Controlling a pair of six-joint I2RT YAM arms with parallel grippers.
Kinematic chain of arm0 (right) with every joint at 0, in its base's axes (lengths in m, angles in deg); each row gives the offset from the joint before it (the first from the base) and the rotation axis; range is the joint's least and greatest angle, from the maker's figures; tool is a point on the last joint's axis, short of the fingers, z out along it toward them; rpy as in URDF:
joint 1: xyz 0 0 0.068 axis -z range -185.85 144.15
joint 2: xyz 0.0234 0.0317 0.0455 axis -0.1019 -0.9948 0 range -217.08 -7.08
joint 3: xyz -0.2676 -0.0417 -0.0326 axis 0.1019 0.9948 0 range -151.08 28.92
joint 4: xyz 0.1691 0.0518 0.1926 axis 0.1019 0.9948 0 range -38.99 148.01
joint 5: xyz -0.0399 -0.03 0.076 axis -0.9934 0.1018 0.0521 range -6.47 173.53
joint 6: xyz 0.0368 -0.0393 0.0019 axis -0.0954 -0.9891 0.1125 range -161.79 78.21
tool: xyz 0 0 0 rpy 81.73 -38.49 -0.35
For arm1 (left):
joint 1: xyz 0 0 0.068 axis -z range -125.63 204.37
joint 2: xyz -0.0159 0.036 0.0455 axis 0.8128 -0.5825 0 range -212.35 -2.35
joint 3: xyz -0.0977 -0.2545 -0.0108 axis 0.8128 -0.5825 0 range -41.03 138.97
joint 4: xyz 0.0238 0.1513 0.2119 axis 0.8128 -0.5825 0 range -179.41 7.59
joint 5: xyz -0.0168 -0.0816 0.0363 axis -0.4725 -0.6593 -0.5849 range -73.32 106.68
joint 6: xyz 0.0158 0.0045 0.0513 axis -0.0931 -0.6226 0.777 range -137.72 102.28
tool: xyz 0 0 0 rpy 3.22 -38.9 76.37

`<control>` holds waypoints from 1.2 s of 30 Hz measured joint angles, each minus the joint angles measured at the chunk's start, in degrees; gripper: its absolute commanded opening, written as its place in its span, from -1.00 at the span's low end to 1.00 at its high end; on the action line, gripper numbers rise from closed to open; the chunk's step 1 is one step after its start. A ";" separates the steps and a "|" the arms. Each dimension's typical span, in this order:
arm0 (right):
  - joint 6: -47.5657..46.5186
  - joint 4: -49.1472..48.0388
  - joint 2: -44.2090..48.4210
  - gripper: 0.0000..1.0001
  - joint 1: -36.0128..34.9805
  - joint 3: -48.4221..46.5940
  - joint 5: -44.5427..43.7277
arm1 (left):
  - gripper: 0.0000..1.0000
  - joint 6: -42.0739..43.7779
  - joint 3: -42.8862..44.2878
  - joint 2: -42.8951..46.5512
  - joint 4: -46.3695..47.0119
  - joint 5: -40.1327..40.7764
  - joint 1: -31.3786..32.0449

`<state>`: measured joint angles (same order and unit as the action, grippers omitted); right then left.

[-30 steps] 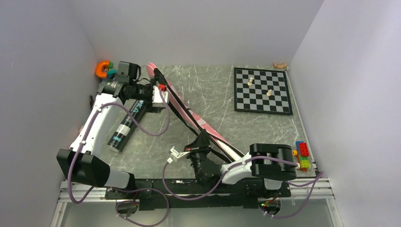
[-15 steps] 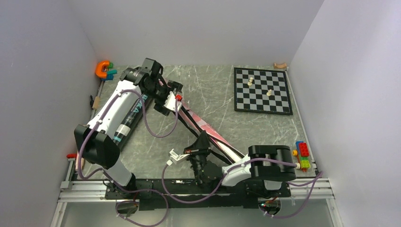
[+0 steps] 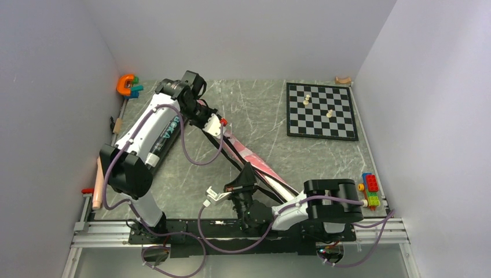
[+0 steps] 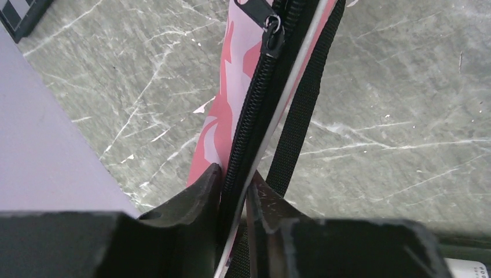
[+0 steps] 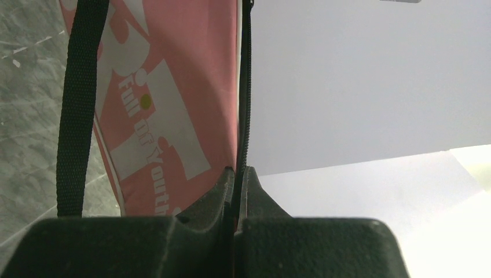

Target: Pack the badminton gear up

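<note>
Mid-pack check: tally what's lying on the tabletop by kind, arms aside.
Pink racket bag: 1
Black tube: 1
Chessboard: 1
Pale chess pieces: 2, as far as their small size shows
Orange-and-teal toy: 1
Brick toy: 1
Tan piece, back right corner: 1
Total: 8
Not counted: bits off the left edge.

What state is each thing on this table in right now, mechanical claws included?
Long pink fabric racket bag with black strap: gripped at two places along its black zip edge.
Left jaws: closed on the bag.
Right jaws: closed on the bag.
Long black tube: lying flat beneath the left arm.
Black-and-white chessboard: flat, pale pieces standing on it.
Orange and teal toy: resting by the far-left corner.
</note>
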<state>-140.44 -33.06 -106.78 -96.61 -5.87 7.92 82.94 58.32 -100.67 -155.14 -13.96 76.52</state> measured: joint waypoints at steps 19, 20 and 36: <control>33.79 25.81 17.27 0.53 2.62 -12.85 -1.57 | -1.00 -15.10 -20.11 9.62 25.38 6.69 1.36; 44.52 38.95 20.48 0.55 3.89 -16.65 1.57 | -1.00 -16.33 -20.74 9.68 26.58 7.19 1.14; 119.14 92.26 41.88 0.52 45.72 -24.55 56.61 | -1.00 -26.21 -21.40 10.32 35.23 8.00 1.14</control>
<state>-21.30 59.20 -64.91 -50.89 -30.41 64.53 56.74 36.92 -90.36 -119.91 -5.96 77.66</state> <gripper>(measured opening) 0.774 0.046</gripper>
